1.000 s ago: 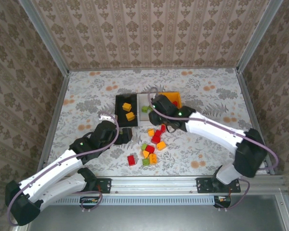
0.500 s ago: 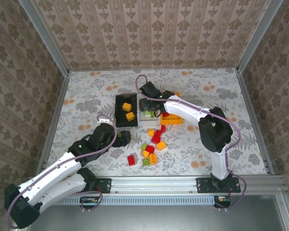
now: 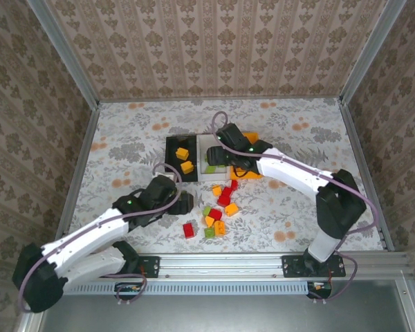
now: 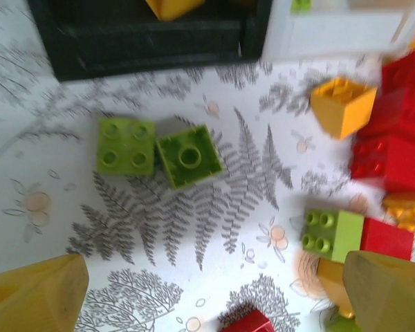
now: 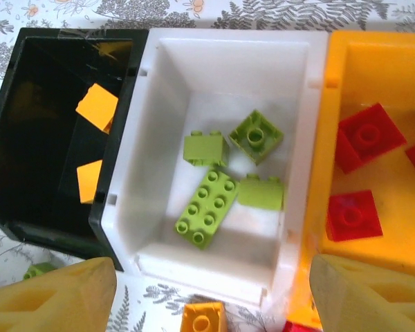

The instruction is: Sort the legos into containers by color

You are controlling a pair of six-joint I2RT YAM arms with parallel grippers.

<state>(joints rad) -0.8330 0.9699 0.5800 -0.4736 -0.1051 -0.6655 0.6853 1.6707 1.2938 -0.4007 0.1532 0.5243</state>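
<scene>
- Loose legos (image 3: 225, 199): on the table before the bins; likely light, rigid, slick, so pinch across flat sides.
- Left gripper (image 4: 211, 277): spread, empty, near two green bricks (image 4: 124, 145); edged forward since a second ago.
- Right gripper (image 5: 211, 277): spread, empty, over white bin (image 5: 225, 66) holding greens; clenched a second ago.

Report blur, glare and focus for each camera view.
Top external: evenly lit, soft shadows, no glare. Left wrist: smeared toward the top and right, the red plastic bricks blurring together, the two light green plastic bricks crisper. Right wrist: sharp on the white plastic bin; a pale glint on the black plastic bin rim; yellowish fingertips out of focus.
</scene>
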